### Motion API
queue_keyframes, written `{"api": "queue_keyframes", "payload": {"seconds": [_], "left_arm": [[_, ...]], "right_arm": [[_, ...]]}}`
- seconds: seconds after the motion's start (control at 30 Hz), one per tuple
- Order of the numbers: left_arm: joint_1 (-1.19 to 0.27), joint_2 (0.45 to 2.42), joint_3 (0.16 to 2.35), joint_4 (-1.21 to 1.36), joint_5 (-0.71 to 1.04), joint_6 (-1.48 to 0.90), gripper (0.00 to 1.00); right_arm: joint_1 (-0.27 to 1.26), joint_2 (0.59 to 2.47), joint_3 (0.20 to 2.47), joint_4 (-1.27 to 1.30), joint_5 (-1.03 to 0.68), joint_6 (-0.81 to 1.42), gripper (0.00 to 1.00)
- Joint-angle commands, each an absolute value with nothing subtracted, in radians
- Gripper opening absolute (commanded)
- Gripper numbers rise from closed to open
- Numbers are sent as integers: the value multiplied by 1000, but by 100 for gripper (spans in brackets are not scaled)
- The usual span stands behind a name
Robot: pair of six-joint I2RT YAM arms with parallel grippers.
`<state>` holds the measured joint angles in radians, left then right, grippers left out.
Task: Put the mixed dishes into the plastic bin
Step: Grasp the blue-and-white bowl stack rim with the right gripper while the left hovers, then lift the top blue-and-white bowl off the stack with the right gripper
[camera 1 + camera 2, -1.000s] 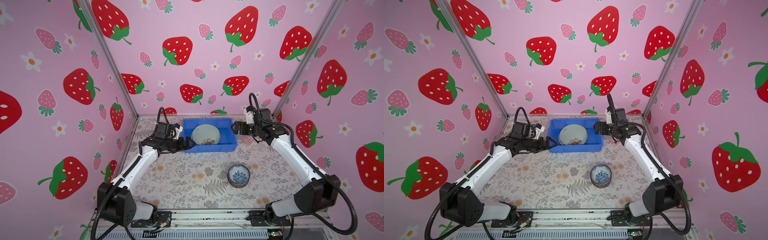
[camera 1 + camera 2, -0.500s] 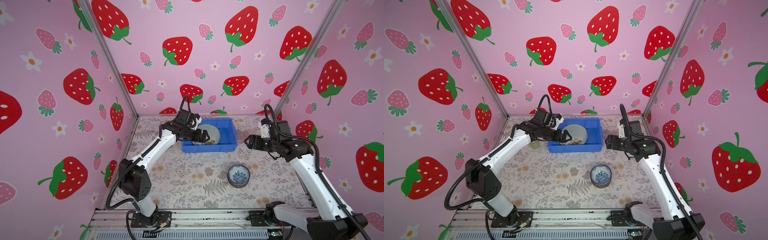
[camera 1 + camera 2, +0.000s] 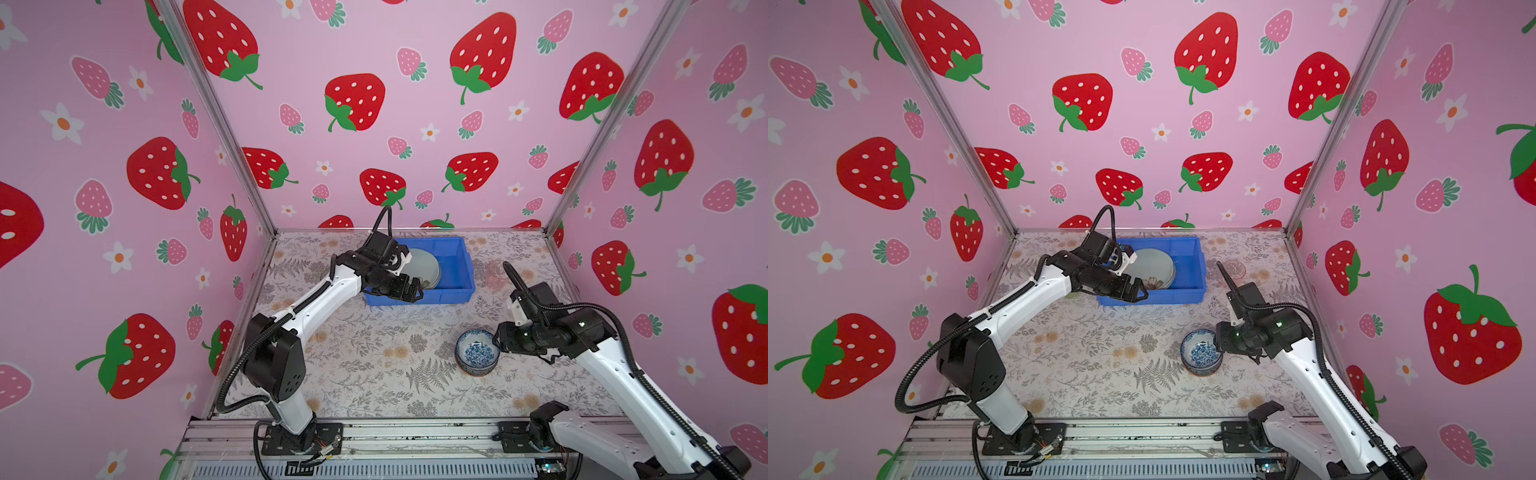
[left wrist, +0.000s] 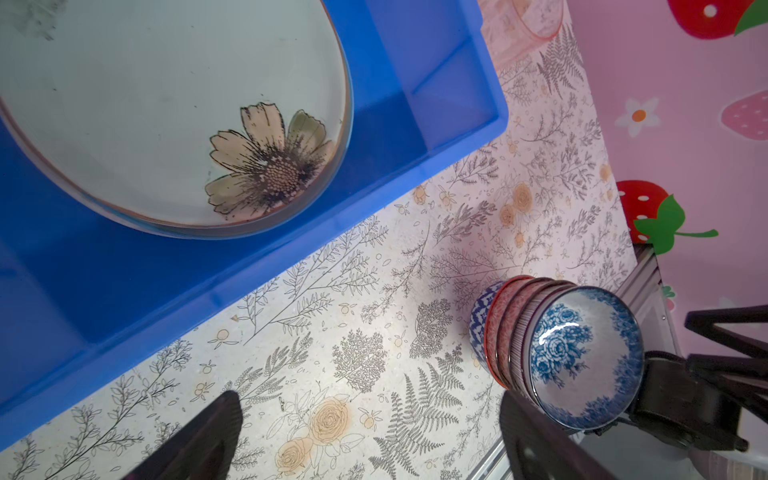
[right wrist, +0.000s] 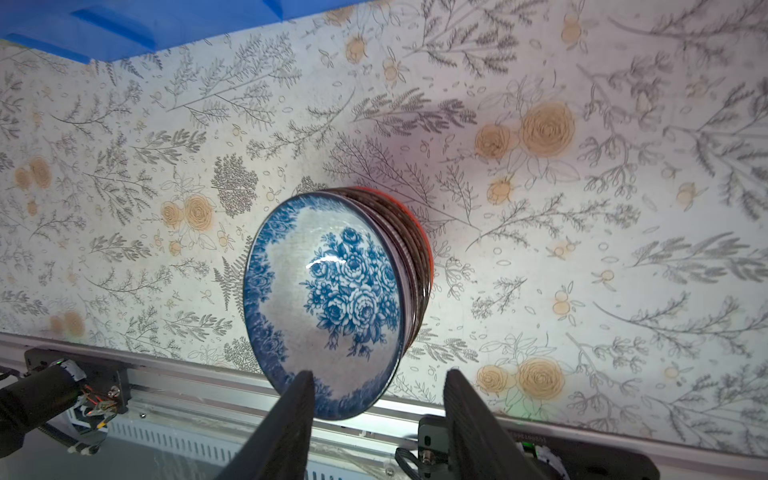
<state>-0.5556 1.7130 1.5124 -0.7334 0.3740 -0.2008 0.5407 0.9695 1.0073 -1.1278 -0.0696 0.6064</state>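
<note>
- The right gripper (image 3: 496, 338) has left the right end of the blue bin (image 3: 436, 297) and come down to the bowl stack (image 3: 477, 353), lower right of centre in both top views.
- Its jaws have narrowed to about half. In the right wrist view they straddle the top bowl's rim, and a gap shows beside the outer finger, so they have not clamped. Whether the inner finger already touches the rim is hard to tell.
- The left gripper (image 3: 409, 291) has drawn back from over the pale green plate (image 3: 424, 270) to the bin's front wall, with its jaws wide and empty.
- The plate lies inside the bin, so that part looks finished.
- The bowl stack stands on the table (image 3: 374, 374), well apart from the bin, and is likely the next lift.
- The pink tumbler (image 3: 495, 272) waits just right of the bin.
</note>
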Motion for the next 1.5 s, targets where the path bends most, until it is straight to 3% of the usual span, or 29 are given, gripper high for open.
{"api": "queue_keyframes", "payload": {"seconds": [0.0,0.9,1.47], "left_arm": [[-578,1738,1516,-773,357,-163,99],[-565,1743,1538,-777,415,-192,99],[-558,1746,1544,-782,422,-192,99]], "right_arm": [[559,966,969,-1153,-49,656,49],[611,1077,927,-1086,12,673,32],[621,1095,968,-1105,35,663,16]]}}
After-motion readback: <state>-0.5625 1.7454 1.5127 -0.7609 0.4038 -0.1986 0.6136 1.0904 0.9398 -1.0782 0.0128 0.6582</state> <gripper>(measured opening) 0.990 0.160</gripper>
